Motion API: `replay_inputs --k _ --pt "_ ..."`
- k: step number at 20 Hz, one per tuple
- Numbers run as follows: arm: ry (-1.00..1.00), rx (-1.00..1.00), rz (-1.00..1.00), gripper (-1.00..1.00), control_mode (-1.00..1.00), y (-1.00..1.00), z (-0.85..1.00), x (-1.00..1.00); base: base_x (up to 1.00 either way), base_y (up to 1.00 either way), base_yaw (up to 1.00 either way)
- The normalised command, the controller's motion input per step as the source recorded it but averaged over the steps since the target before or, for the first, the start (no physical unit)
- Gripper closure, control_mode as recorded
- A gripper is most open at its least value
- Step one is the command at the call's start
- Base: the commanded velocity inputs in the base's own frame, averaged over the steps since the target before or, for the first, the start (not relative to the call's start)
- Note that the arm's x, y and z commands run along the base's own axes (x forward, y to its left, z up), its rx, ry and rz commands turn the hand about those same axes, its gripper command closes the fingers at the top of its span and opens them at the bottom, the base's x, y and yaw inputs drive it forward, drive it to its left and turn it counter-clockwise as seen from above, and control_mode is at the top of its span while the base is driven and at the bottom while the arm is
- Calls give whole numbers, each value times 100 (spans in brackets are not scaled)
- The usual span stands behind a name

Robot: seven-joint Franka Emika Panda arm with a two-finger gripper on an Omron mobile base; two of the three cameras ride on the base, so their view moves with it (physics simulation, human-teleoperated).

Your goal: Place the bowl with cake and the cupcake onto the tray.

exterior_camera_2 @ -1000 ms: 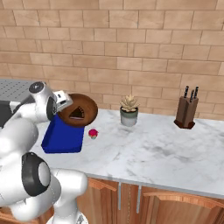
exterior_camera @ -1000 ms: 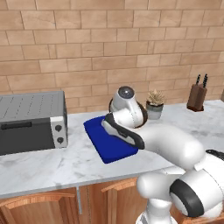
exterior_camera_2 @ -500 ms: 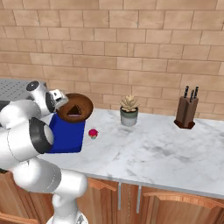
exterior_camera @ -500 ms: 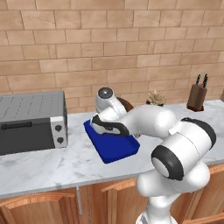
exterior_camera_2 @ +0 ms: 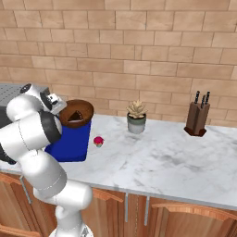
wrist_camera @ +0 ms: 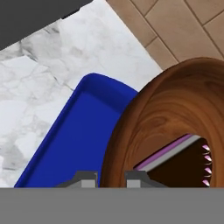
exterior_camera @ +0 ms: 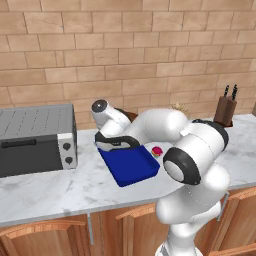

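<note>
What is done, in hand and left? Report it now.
Done: nothing rests on the tray yet. In hand: the gripper grips the rim of the bowl with cake, carried above the tray's far end. Left: set the bowl down in the tray, then fetch the cupcake, which sits on the counter just beside the tray, and place it there too.

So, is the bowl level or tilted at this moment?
Tilted. The bowl with cake leans over the tray, its rim in the gripper; the right base view shows its inside.
</note>
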Motion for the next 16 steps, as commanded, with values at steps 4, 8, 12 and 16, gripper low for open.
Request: replay_inputs --k 4,8,12,16 --pt "0 -3 0 100 -100 0 -9 0 0 0 0" --pt "2 -9 0 100 -100 0 -29 0 0 0 0" --pt "2 -7 0 100 -100 0 -32 0 0 0 0" --pt "1 -1 0 100 -100 1 -20 0 0 0 0"
